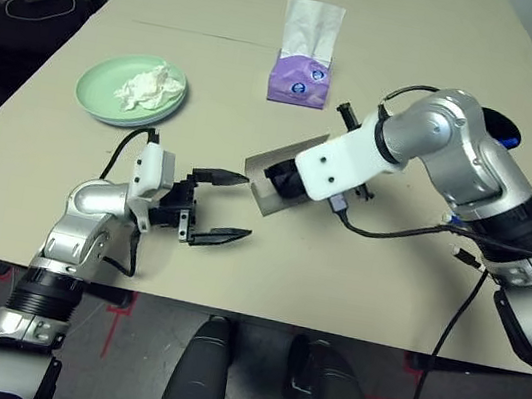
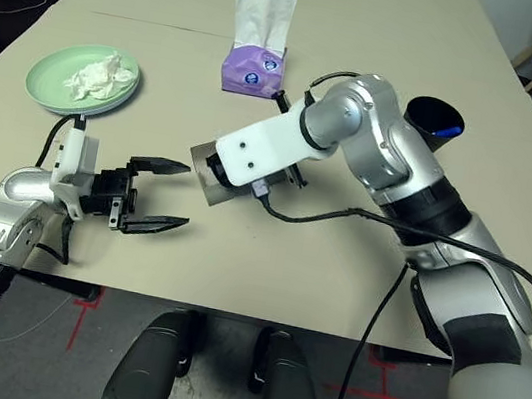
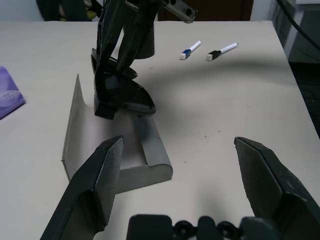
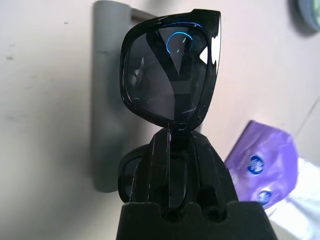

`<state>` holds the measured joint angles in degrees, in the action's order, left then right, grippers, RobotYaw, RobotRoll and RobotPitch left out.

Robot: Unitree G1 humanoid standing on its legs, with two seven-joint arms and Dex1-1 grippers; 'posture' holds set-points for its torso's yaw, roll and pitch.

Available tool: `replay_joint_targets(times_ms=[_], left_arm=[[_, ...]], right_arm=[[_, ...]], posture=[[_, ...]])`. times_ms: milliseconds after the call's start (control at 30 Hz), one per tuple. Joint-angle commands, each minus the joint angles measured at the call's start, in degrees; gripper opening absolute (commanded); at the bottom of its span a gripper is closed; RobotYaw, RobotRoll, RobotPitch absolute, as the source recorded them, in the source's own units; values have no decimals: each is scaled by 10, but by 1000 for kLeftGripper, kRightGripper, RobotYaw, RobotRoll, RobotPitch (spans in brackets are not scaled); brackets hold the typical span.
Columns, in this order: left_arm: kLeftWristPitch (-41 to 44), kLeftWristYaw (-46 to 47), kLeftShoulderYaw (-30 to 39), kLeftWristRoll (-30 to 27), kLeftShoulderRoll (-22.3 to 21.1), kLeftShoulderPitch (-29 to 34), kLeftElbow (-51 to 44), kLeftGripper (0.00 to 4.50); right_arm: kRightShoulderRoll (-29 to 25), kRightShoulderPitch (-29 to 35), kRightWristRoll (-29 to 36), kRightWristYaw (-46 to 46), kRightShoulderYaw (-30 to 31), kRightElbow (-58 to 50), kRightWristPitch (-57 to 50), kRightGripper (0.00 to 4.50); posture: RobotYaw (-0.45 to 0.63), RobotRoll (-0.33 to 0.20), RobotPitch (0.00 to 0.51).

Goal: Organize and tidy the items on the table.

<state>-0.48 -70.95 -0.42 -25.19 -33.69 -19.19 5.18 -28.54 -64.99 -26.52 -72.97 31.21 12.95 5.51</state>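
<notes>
1. Left eye view: the right end effector [image 1: 284,182] is clamped on the black sunglasses [image 1: 282,179] and holds them at the open grey glasses case [image 1: 272,175], which sits near the middle of the worktop [image 1: 223,21]. The left end effector [image 1: 216,208] hangs at about eight o'clock from the case, fingers spread wide and holding nothing. At ten o'clock from the case the pale green plate [image 1: 95,97] carries the crumpled white tissue [image 1: 148,86]; a purple tissue pack [image 1: 300,78] stands at twelve o'clock.

2. Right eye view: the black cup [image 2: 433,123] stands at two o'clock from the case, with something blue inside (probably a pen, though I cannot be sure).

3. Left wrist view: the case lies open with its lid raised, and the sunglasses hang just above its trough, seemingly not yet seated. A blue-and-white pen and a black-and-white one lie loose on the worktop beyond it, side by side and apart.

4. Right wrist view: the fingers are pinched tight on the glasses at the bridge, with the case directly behind the lens.

5. Progress, as I judge it: roughly midway. The tissue is on a plate; the sunglasses still need setting down and the case closing, and the loose pens need to go into the cup.
</notes>
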Motion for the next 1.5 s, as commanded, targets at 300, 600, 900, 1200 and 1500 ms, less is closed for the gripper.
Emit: replay_joint_targets(times_ms=[300, 600, 900, 1200, 1500], left_arm=[[19, 58, 26, -7, 11, 30, -41, 4500], [24, 73, 27, -7, 13, 39, -60, 4500], [31, 83, 27, -9, 10, 46, -76, 4500], [32, 85, 28, -7, 9, 45, -78, 4500], [30, 83, 28, -6, 8, 45, -74, 4500]], right_arm=[[34, -17, -38, 36, 24, 71, 30, 368], [51, -13, -51, 45, 30, 88, 44, 368], [51, 12, -63, 47, 36, 92, 43, 368], [52, 39, -72, 65, 44, 104, 41, 368], [64, 4, -75, 98, 37, 167, 62, 368]], posture=[[240, 0, 161], [268, 0, 165], [271, 0, 166], [271, 0, 166], [269, 0, 168]])
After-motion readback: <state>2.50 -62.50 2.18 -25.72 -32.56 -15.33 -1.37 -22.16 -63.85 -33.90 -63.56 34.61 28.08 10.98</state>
